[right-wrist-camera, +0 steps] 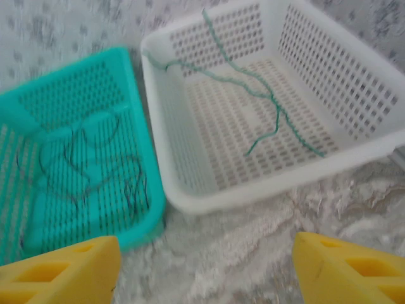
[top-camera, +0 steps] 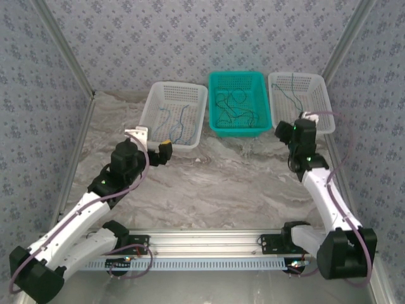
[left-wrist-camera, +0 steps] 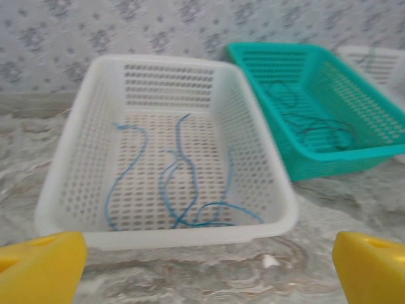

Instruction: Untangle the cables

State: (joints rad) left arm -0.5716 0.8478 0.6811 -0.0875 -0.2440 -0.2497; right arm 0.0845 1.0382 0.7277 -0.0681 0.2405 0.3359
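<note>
Two grippers: both wide open, nothing between the fingers.
Left gripper [left-wrist-camera: 205,275]: yellow fingers [left-wrist-camera: 41,266] spread full, empty, hovering just short of the near rim of the left white basket [left-wrist-camera: 164,237].
Right gripper [right-wrist-camera: 202,272]: fingers [right-wrist-camera: 348,269] well apart, empty, over bare table [top-camera: 221,183], in front of where the teal basket [right-wrist-camera: 142,145] and right white basket [right-wrist-camera: 253,190] meet.
Blue cables [left-wrist-camera: 177,183]: on the left white basket's floor, loose waves, crossing near the front wall.
Green cables [right-wrist-camera: 266,95]: in the right white basket; one strand runs up the far wall toward the rim.
Dark cables [right-wrist-camera: 95,164]: in the teal basket, looped over each other; looks like the remaining knot.
Status, my read: two colours sorted, dark bundle left to pull apart.
Risk 1: wires are hair-thin, so a pinch may close on nothing or on several strands together.
Risk 2: a fingertip pressed to the perforated floor could snag and drag the light basket.
Risk 3: lifting one dark strand may haul the whole clump out.
Risk 4: the green strand on the wall could slide over the rim if that basket gets bumped.
</note>
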